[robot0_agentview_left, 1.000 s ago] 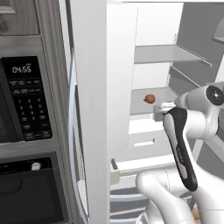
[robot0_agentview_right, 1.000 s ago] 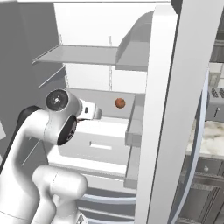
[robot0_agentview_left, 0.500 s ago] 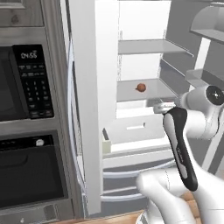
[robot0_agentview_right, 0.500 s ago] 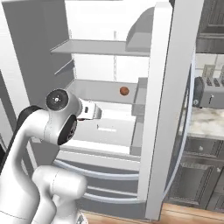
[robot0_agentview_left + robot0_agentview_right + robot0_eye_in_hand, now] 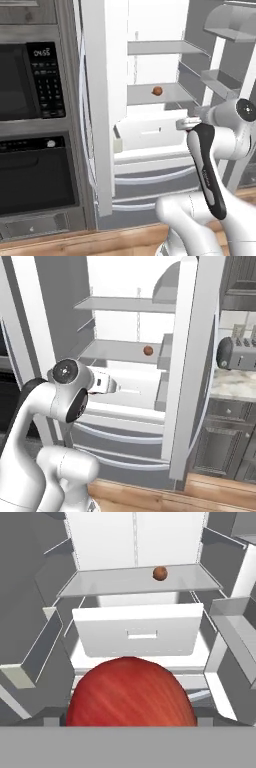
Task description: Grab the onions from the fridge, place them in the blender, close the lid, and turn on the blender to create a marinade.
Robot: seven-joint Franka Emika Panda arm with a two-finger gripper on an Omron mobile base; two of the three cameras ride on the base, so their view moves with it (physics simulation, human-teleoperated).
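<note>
A large red onion [image 5: 130, 697] fills the bottom of the hand view, sitting between the fingers of my gripper [image 5: 130, 714], which is shut on it; the onion hides the fingertips. My gripper [image 5: 182, 123] [image 5: 114, 387] hangs in front of the open fridge [image 5: 100, 100] [image 5: 187, 356], level with its pull-out drawer [image 5: 137, 632]. A second, small brown-red onion [image 5: 157, 90] [image 5: 148, 350] [image 5: 160, 573] lies on the shelf above the drawer, towards the right. The blender and the lid are out of view.
A black microwave [image 5: 30, 80] and wall oven [image 5: 35, 175] stand left of the fridge. Both fridge doors stand open to either side of the arm. At the right, a toaster [image 5: 240, 353] sits on a marble counter [image 5: 235, 388]. Wood floor [image 5: 100, 240] lies below.
The whole picture has shifted and the fridge looks smaller and farther: the base has backed away from it. The arm holds the same pose and the shelf onion stays put.
</note>
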